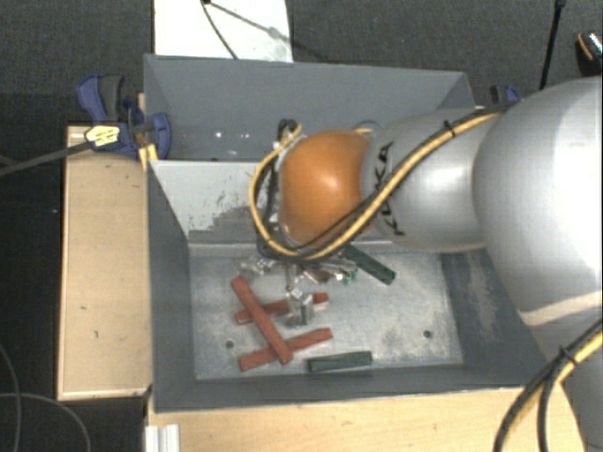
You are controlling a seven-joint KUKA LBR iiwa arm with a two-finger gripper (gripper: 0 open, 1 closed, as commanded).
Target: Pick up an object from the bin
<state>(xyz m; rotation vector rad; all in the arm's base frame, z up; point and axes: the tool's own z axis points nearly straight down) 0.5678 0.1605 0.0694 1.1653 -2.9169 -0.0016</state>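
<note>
My gripper [300, 305] hangs below the orange wrist cover, low over the middle of the bin floor. Its tip is right above a short red-brown stick [311, 300] that lies nearly level. That stick crosses a longer red-brown stick [261, 320] running diagonally from upper left to lower right. A third red-brown stick [301, 341] lies just in front of the gripper and meets the diagonal one at its lower end. The view does not show whether anything is gripped.
A dark green stick [339, 362] lies near the bin's front wall. Another dark green stick [373, 268] pokes out from under the arm at the right. The arm and its cover hide the back middle of the bin.
</note>
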